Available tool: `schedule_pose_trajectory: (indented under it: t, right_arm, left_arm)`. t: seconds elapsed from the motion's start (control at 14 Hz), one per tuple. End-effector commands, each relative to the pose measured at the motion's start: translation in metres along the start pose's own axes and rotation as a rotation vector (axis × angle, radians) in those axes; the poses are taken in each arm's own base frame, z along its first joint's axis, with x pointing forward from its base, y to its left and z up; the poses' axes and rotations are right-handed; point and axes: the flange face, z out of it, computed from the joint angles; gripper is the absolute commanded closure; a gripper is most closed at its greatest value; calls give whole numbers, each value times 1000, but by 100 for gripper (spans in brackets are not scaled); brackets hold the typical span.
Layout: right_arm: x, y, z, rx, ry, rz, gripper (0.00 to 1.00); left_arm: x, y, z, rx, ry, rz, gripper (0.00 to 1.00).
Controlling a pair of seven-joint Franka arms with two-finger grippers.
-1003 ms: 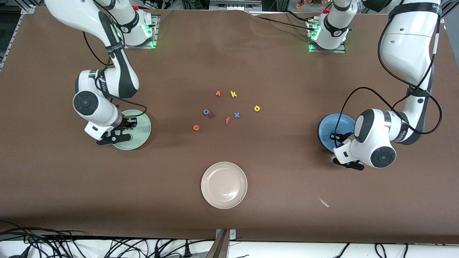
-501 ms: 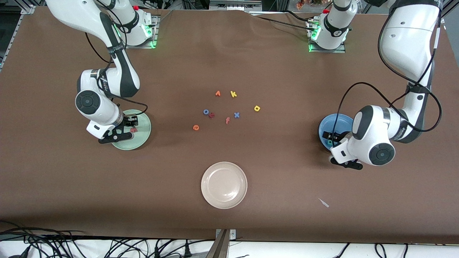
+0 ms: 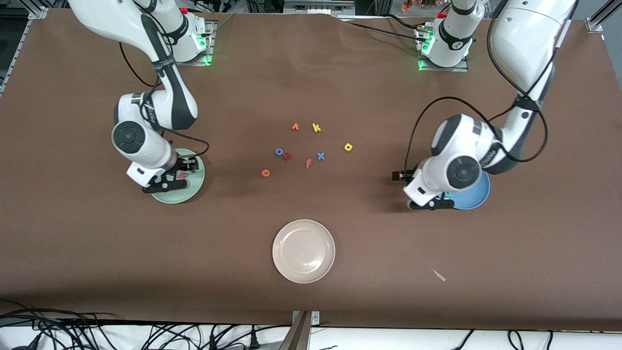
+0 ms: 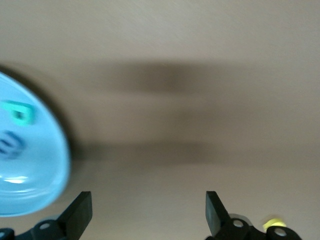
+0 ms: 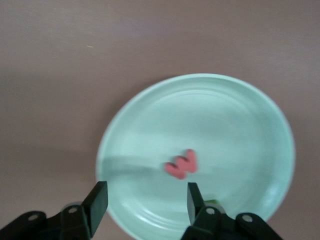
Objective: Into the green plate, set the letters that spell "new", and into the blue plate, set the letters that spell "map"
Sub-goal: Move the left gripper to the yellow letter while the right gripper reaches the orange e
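Right gripper (image 5: 145,202) hangs over the green plate (image 5: 240,100), jaws apart and empty, pinkish-red w (image 5: 182,164) lying in the plate. Left gripper (image 4: 147,215) hangs over bare table beside the blue plate (image 4: 50,165), jaws wide and empty; teal p (image 4: 20,112) and a blue letter (image 4: 10,145) in that plate. Orange e (image 3: 265,172) and yellow a (image 3: 348,147) lie mid-table among other letters, beige plate (image 3: 303,251) nearer the front camera.
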Motion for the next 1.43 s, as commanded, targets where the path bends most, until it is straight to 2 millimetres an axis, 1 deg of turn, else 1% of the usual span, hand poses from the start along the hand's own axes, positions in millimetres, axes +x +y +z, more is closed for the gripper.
schedule_pose_trajectory:
  t: [0.0,0.14,0.21,0.29,0.43,0.5,0.57,0.72,0.93,1.07,1.15,1.22,1.36]
  right_arm:
    - [0,-43,-15,43,28,85,28]
    - [3,-93,-21,69,40,158,28]
    - [7,-114,-20,79,46,195,28]
    - [9,-137,-19,88,59,224,28]
    - [9,-191,-5,108,108,285,28]
    - [9,-209,1,112,121,311,28]
    - [9,-219,8,110,122,322,28]
    - [9,-224,11,115,129,334,28]
    - [6,-233,23,113,134,333,28]
    - [5,-233,25,109,134,330,28]
    - [5,-233,26,109,134,330,29]
    - [5,-232,31,104,128,330,30]
    - [4,-232,37,99,125,329,30]
  left_arm:
    - [-44,22,13,-32,67,-88,0]
    - [-68,57,31,-49,104,-137,0]
    - [-81,71,43,-36,121,-150,0]
    - [-88,82,47,-32,138,-170,0]
    - [-103,107,60,-25,146,-205,0]
    - [-109,118,63,-34,150,-229,0]
    - [-113,125,66,-45,158,-244,0]
    - [-122,140,80,-57,157,-268,0]
    - [-131,155,94,-34,186,-294,3]
    - [-134,159,102,-15,204,-297,4]
    - [-135,160,102,-15,206,-293,6]
    - [-135,160,104,-12,203,-303,9]
    - [-140,166,110,-8,197,-298,15]
